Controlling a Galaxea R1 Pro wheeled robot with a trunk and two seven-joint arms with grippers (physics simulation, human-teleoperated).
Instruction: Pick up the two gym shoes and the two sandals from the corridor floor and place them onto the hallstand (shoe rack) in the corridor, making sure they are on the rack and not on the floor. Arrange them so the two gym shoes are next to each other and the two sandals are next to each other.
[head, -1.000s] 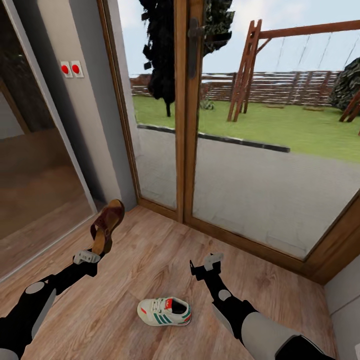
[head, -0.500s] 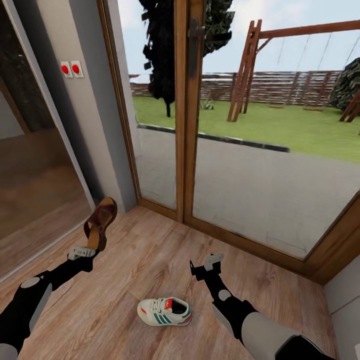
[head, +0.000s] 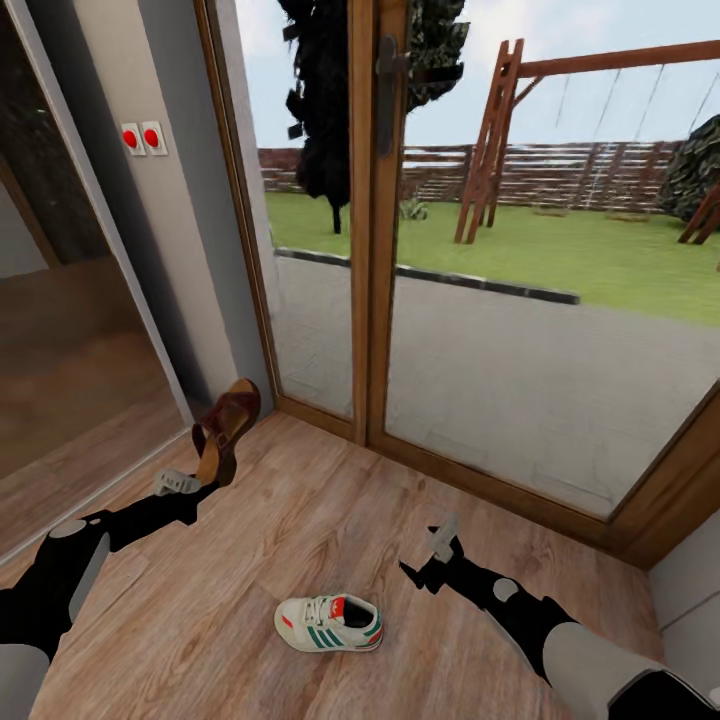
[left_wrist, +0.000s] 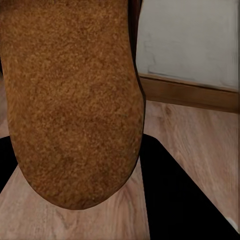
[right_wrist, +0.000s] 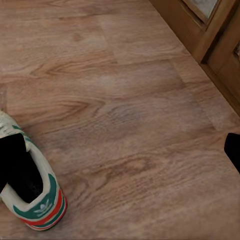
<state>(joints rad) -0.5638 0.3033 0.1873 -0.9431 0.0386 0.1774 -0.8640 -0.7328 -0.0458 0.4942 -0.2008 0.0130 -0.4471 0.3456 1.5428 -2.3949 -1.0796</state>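
Observation:
One brown sandal (head: 226, 428) hangs tilted above the corridor floor (head: 300, 520), with my left gripper (head: 186, 484) shut on its lower end. In the left wrist view its suede-like sole (left_wrist: 70, 100) sits between the black fingers (left_wrist: 172, 200). One white gym shoe (head: 330, 622) with green stripes and a red heel patch lies on the planks between my arms. My right gripper (head: 440, 545) hovers open to the right of it and slightly beyond. The same gym shoe (right_wrist: 35, 200) lies below one of the right gripper's fingers (right_wrist: 11, 160). The hallstand, the other sandal and the other gym shoe are out of view.
A wooden-framed glass door (head: 365, 250) with a dark handle (head: 388, 90) closes off the far side. A grey wall with two red switches (head: 142, 138) and a reflective sliding panel (head: 70, 340) stand at the left. A pale wall (head: 690, 600) edges the right.
My left arm has carried the sandal to the right and farther from me. My right arm has swung right and nearer, and its wrist has turned.

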